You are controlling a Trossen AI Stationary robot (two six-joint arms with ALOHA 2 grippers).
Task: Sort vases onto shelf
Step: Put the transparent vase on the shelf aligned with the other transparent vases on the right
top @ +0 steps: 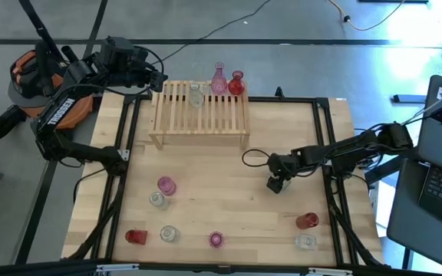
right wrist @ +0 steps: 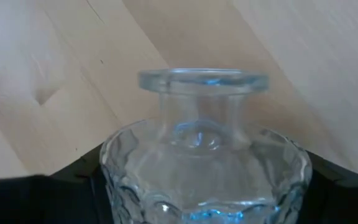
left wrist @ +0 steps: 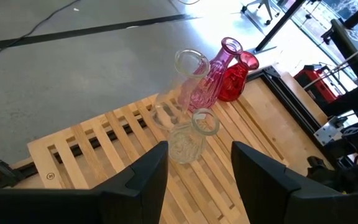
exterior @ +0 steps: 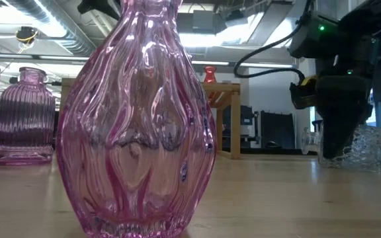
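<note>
Currently right gripper (top: 275, 185) is clamping a clear vase (right wrist: 204, 155) mid-table, bare tabletop (top: 229, 192) all around; left gripper (left wrist: 197, 171) is hovering, fingers part open, by the left end of the shelf (top: 176, 123) (three vases crowding its far edge).

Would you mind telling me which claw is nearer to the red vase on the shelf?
Left. The left claw hovers by the shelf end, a shelf-length from the red vase. The right claw is out over the tabletop, well beyond the shelf's front.

Grey floor (top: 321, 54) crossed by black cables (top: 206, 42), with ceiling ducts (exterior: 38, 26) lit by strip lights.
</note>
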